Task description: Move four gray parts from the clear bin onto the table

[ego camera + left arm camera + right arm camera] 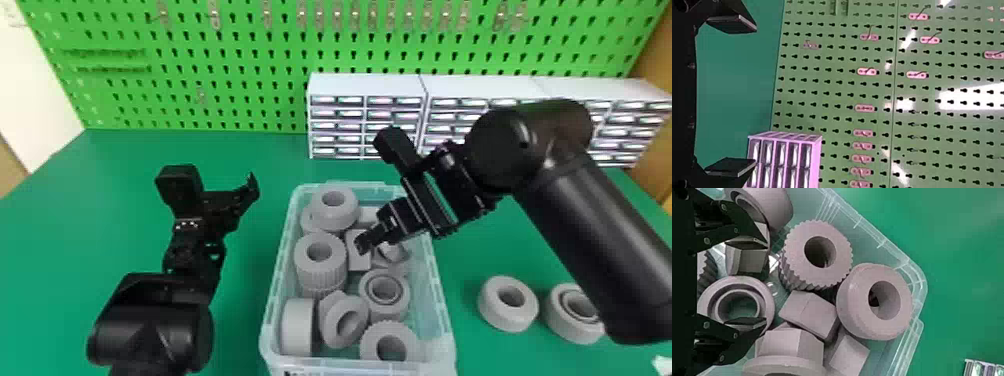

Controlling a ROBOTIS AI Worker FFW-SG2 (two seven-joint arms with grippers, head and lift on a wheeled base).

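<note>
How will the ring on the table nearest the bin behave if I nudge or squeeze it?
The ring lies flat, hole up, so a nudge would probably slide it. Its round outline suggests it could roll if stood on edge. The thick wall around the hole looks stiff, so expect little give.

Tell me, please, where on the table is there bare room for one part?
The green table is bare between the left arm and the clear bin, and behind the bin, left of the drawer cabinets. Crowded: inside the bin, among gray parts, and right of it, around two gray rings.
</note>
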